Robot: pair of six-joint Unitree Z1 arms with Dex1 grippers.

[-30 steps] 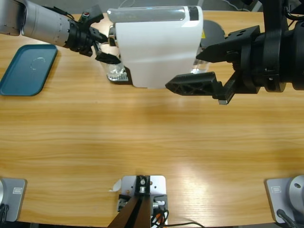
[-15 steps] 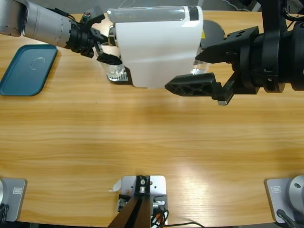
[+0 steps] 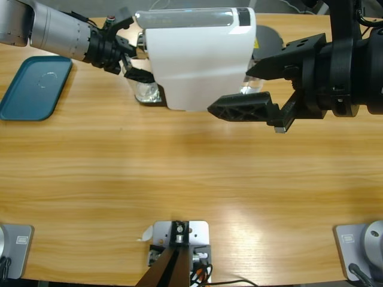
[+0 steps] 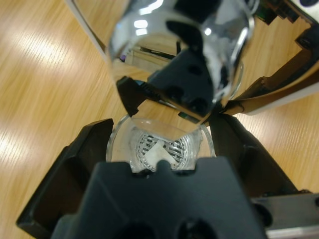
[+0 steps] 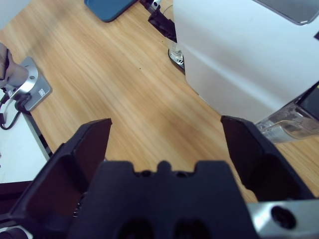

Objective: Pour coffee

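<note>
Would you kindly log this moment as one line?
left gripper: open around glass cup under white machine | right gripper: open, empty, beside machine

You are looking at two arms. The left arm, entering at the upper left of the high frame, is showing a smooth silver-grey cylindrical forearm that is giving way to a black ribbed wrist with thin dark cables. Its tool is matte black, with two slim jaws. The right arm, at the upper right, is appearing as bulky black housings; its tool is carrying long black jaws with triangular lattice cut-outs and a small grey tip.
</note>
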